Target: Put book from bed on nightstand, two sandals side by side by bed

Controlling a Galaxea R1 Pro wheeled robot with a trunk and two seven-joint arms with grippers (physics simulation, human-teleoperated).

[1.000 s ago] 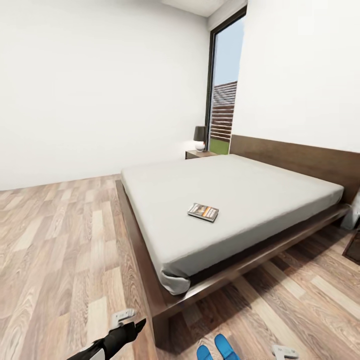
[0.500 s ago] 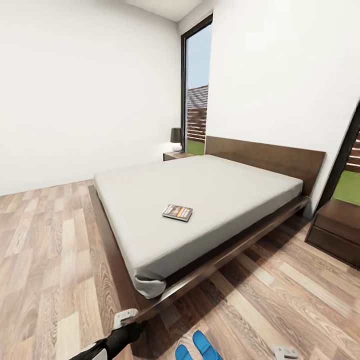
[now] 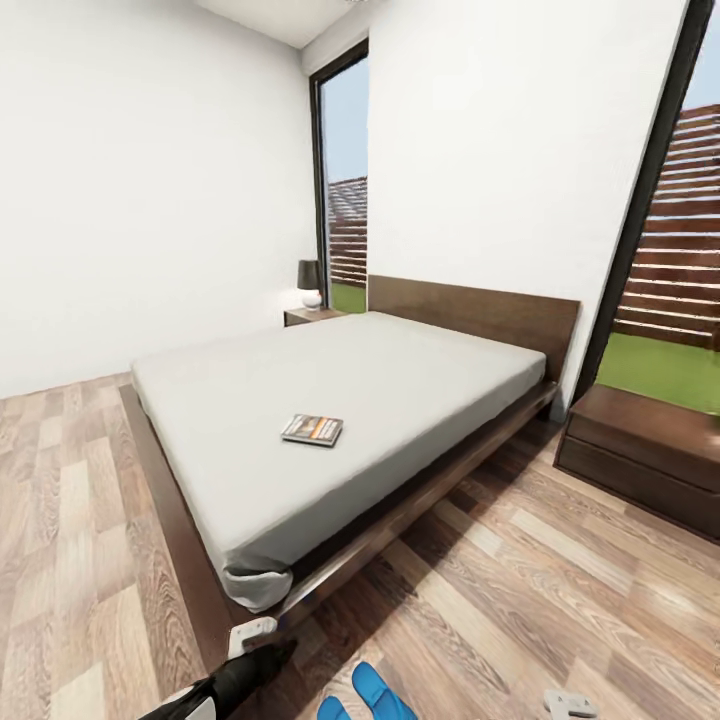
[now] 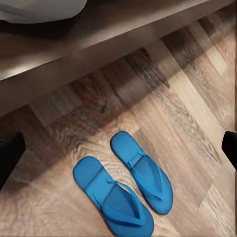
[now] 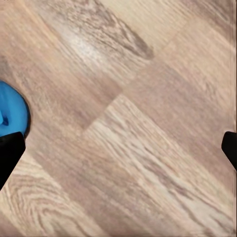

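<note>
Below our left claw [image 4: 118, 148], whose dark fingertips sit far apart at the edges of its wrist view with nothing between them, the two sandals [image 4: 123, 187] lie side by side on the floor [image 4: 197, 98], just beside the bed frame [image 4: 98, 44]; we judge that half of the task done. Our right claw [image 5: 118, 148] is likewise spread and holds nothing, with bare planks beneath it and one blue sandal tip [image 5: 12, 116] at the edge. Farther out, the book [image 3: 312, 430] is on the mattress [image 3: 400, 370], untouched. Moving it is what remains: one nightstand [image 3: 640, 450] stands right of the bed, another [image 3: 312, 315] with a lamp [image 3: 310, 283] at the far side.
</note>
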